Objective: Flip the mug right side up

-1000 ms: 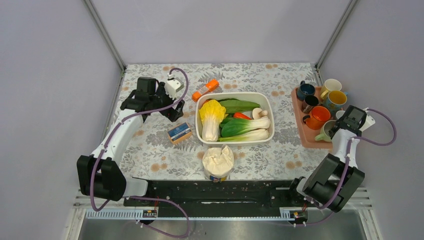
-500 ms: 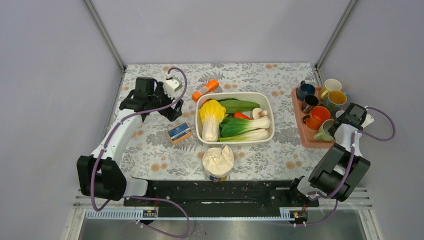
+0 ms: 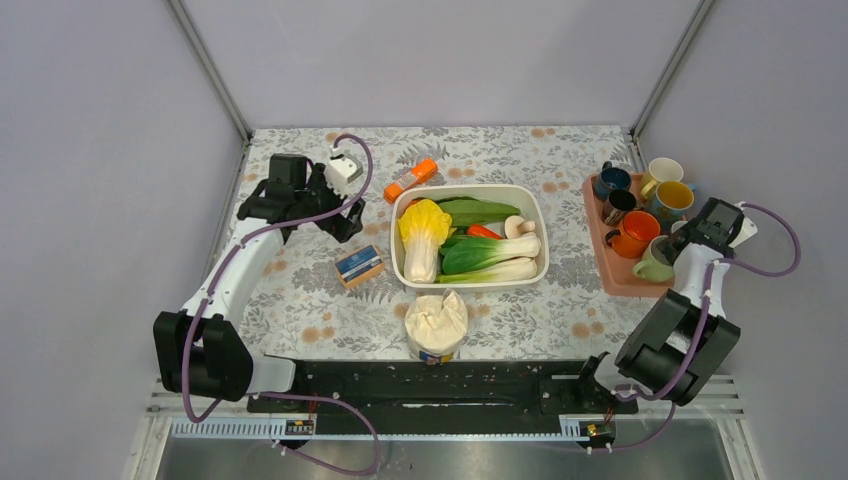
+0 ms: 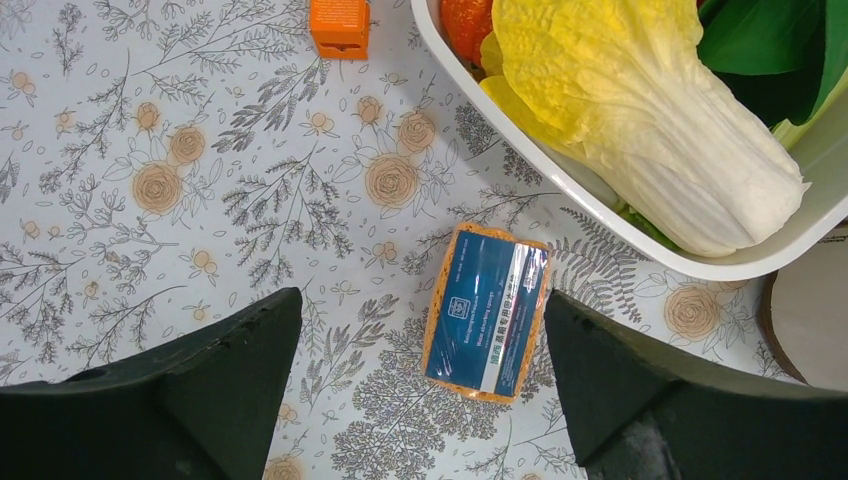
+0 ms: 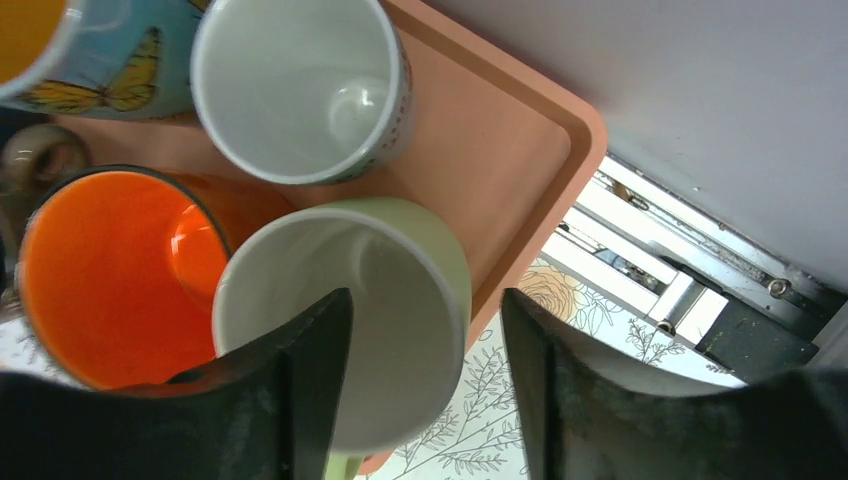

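Going big to small: the flowery table [image 3: 300,290] has a white tub of veg [image 3: 470,235] in the middle and a salmon tray [image 5: 540,130] of mugs at the right edge. The one that matters is the pale green mug [image 5: 400,330] on the tray's near corner, squeezed against the orange mug [image 5: 110,270] and apparently leaning rather than standing flat. The right gripper [image 5: 427,295] straddles its wall, one finger inside the mouth and one outside, but I can't tell if it's actually clamped. The left gripper [image 4: 422,300] hangs spread wide over a sponge packet [image 4: 487,310], holding nothing. The mug looks like glazed ceramic – stiff, slick, chippable, fairly heavy – so I'd pinch the rim wall firmly, not the handle.
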Motion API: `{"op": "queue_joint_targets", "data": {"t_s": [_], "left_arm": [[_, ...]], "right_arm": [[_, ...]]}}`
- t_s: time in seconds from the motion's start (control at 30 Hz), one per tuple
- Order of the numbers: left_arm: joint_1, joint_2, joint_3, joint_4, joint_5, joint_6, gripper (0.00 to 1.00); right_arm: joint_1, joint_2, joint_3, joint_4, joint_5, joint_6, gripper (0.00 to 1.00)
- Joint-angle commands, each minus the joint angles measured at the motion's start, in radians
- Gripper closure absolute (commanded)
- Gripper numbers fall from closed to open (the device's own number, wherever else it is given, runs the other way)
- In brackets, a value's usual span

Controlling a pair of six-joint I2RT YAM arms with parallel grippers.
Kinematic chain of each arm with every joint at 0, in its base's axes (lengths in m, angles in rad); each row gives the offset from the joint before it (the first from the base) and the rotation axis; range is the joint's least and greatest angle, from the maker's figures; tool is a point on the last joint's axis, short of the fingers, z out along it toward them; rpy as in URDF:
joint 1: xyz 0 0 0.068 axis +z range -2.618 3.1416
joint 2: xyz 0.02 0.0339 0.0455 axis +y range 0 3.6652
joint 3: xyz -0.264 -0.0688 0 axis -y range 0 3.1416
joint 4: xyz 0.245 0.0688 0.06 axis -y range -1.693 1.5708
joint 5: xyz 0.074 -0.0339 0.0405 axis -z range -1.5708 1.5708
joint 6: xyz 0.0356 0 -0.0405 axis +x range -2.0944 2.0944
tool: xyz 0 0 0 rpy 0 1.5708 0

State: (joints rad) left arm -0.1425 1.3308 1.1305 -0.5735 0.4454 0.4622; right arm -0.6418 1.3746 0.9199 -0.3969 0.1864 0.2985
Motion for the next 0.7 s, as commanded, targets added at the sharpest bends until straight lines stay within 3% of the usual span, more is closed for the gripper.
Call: {"op": "queue_joint_targets", "data": {"t_s": [0.0, 0.03, 0.07, 0.1, 0.17, 0.33, 0.47, 0.67], "left_arm": [[0.017, -0.012, 0.009, 0.042, 0.021, -0.005, 0.06], [0.021, -0.012, 0.006, 0.049, 0.02, -0.012, 0.06], [0.027, -0.013, 0.004, 0.055, 0.018, -0.015, 0.06], [0.034, -0.014, 0.001, 0.064, 0.014, -0.017, 0.06], [0.056, -0.02, -0.008, 0.081, -0.005, -0.032, 0.06], [0.14, -0.044, -0.04, 0.145, -0.027, -0.097, 0.05], [0.189, -0.091, -0.138, 0.258, -0.167, -0.118, 0.01], [0.258, -0.21, -0.402, 0.54, -0.279, -0.184, 0.01]], "right_arm": [[-0.005, -0.137, 0.086, -0.025, -0.049, -0.02, 0.28], [-0.004, -0.164, 0.097, -0.033, -0.076, -0.023, 0.21], [0.001, -0.192, 0.104, -0.036, -0.118, -0.029, 0.06], [0.014, -0.216, 0.108, -0.033, -0.151, -0.046, 0.01], [0.094, -0.262, 0.118, -0.027, -0.177, -0.105, 0.0], [0.429, -0.379, 0.052, 0.087, -0.211, -0.233, 0.01], [0.559, -0.528, -0.151, 0.297, -0.313, -0.206, 0.01], [0.766, -0.627, -0.452, 0.557, -0.231, -0.24, 0.01]]}}
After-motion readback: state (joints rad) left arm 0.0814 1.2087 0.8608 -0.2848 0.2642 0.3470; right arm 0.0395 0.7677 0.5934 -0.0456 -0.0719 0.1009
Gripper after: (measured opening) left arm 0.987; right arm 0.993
